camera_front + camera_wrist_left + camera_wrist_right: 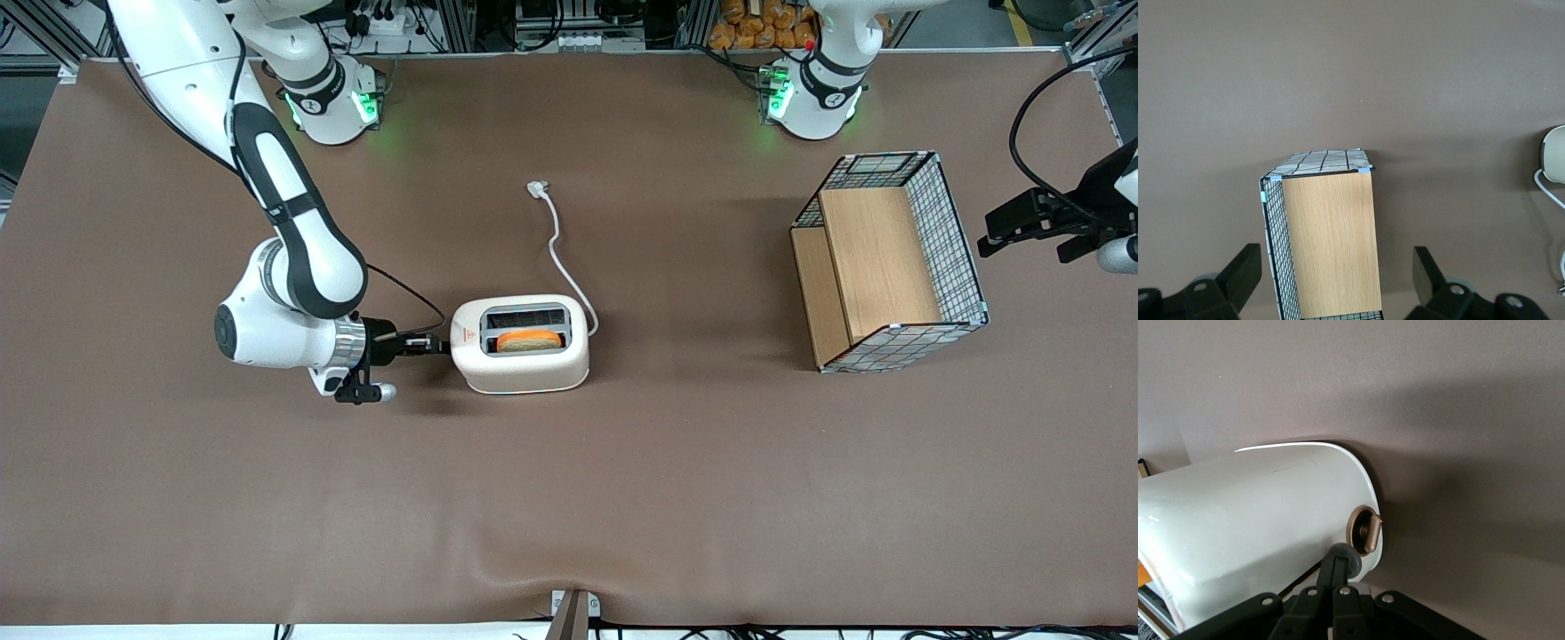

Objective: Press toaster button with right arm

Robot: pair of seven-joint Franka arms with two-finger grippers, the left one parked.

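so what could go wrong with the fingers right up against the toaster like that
The gripper is shut, level at the toaster's short end wall. In the right wrist view its tip sits beside the round knob, not squarely on it, so a push may slide off and miss the toaster button. The toaster stands free on the table, so a sideways push might shove it along instead. A slice of toast sits in one slot and could jolt.

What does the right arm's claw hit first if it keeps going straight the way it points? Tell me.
Most likely the toaster: the claw points at its short end wall, fingers together, beside the toaster button. Whether it already touches is unclear.
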